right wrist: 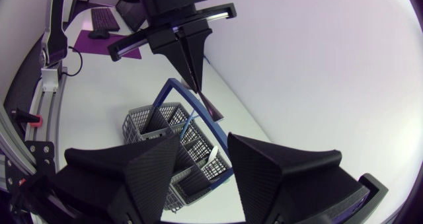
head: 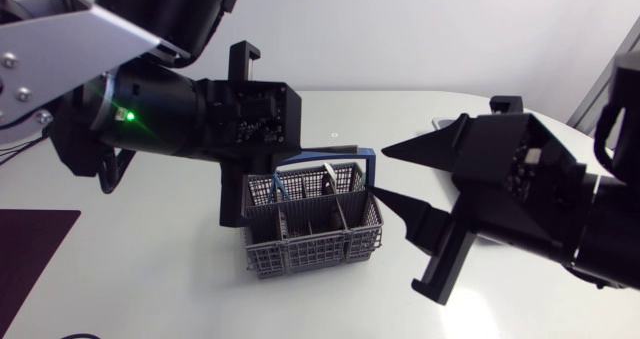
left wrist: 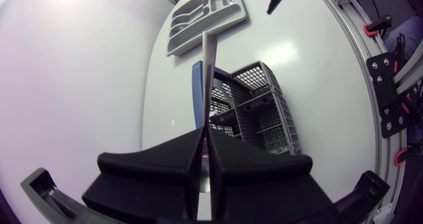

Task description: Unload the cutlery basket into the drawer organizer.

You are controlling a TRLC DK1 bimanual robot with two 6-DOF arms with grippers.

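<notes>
Our left fingers (left wrist: 202,143) pinch a thin knife (left wrist: 210,65), held over the 11 o'clock corner of the basket (left wrist: 264,112), where more cutlery stands. Our right fingers (head: 380,171) are spread and empty at the basket's 3 o'clock. The organizer (left wrist: 198,22) lies beyond on the table (left wrist: 317,59). We judge this the carrying step. Next, the knife needs passing to our right fingers.
</notes>
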